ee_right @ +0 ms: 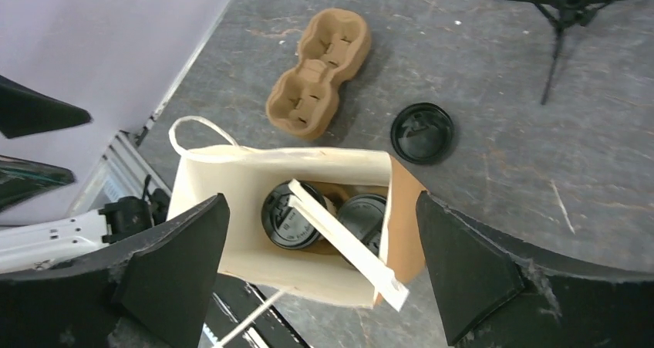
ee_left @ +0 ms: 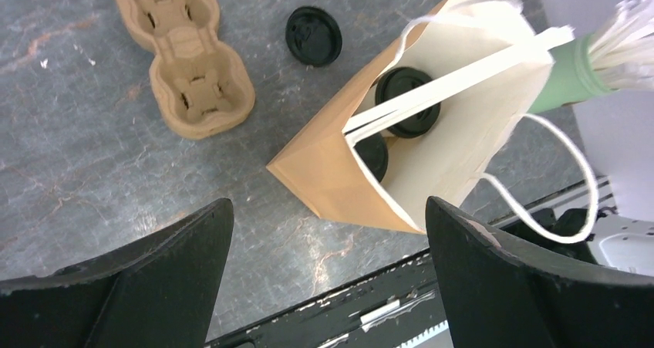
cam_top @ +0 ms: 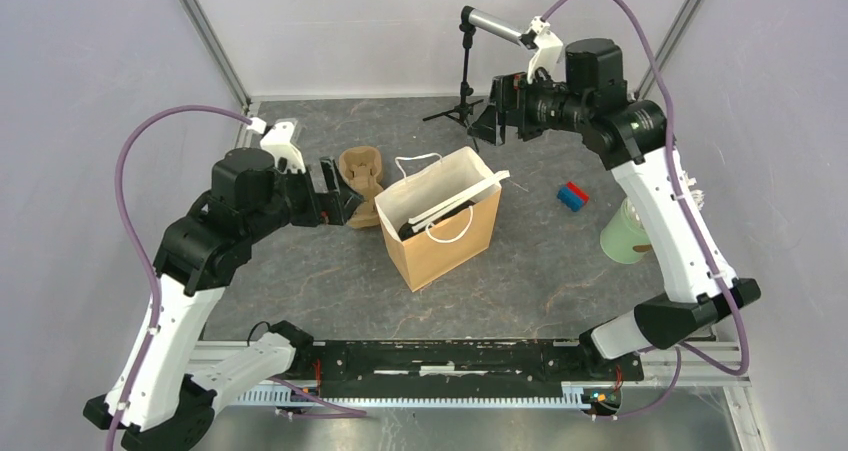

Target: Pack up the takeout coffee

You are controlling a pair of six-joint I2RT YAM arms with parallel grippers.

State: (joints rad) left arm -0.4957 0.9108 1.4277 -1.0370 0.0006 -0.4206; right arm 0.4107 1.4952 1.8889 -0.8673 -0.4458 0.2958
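Nearest: brown paper bag (cam_top: 445, 246) upright on table (cam_top: 300, 281), holding two black-lidded coffee cups (ee_right: 291, 215) side by side beneath a white wrapped straw (ee_right: 347, 244). Beyond: left end effector (ee_left: 328, 209), open and empty; cardboard carrier (ee_left: 185, 55); loose black lid (ee_left: 313, 35). Farthest: right end effector (ee_right: 322, 201), open, empty, facing bag.

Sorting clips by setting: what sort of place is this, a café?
Likely a robotics lab test cell, not a café: left arm and right arm bolted at the near edge of the table, pale panels walling it in, and a black tripod at the back.
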